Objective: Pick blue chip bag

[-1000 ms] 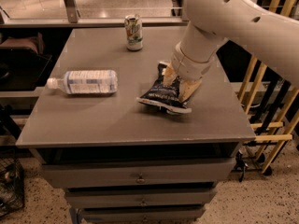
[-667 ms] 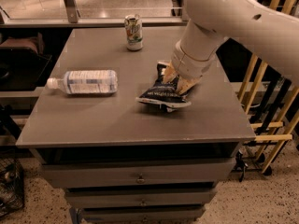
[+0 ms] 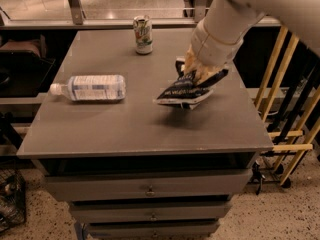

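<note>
Reads as a lab or workshop to me: grey metal bench [image 3: 125, 134] over drawers [image 3: 100, 186], speckled hard floor [image 3: 280, 219], yellow frames [image 3: 289, 133] at right. Jaws over the bench's right side, clamped on the blue chip bag [image 3: 182, 91].

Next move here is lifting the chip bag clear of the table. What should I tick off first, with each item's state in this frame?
1. Pincer closed on the blue chip bag: ok, it grips the bag's upper end.
2. Bag off the table: ok, a shadow lies beneath it.
3. Bag hanging level: not ok, its free end droops toward the front-left.
4. Water bottle apart from the bag: ok, it lies on its side to the left.
5. Soda can apart from the pincer: ok, it stands upright near the back edge.
6. Grip firmness: cannot tell.
</note>
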Robot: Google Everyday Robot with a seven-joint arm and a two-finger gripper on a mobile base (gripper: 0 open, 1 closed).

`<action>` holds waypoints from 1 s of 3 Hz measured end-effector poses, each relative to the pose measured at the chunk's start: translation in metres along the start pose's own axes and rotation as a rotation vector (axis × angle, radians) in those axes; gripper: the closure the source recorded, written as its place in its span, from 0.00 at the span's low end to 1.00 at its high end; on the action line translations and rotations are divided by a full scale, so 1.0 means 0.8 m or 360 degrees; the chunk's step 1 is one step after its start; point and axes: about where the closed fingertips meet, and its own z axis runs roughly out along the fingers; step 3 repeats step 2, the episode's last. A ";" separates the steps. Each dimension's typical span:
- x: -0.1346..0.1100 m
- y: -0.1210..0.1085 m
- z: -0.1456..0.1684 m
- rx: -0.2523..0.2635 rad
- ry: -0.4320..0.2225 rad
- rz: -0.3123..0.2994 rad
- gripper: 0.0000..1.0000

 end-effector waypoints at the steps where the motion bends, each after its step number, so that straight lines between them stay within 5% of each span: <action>1: 0.006 -0.019 -0.063 0.0120 0.0020 0.0033 1.00; 3: 0.013 -0.030 -0.084 0.0146 0.0014 0.0063 1.00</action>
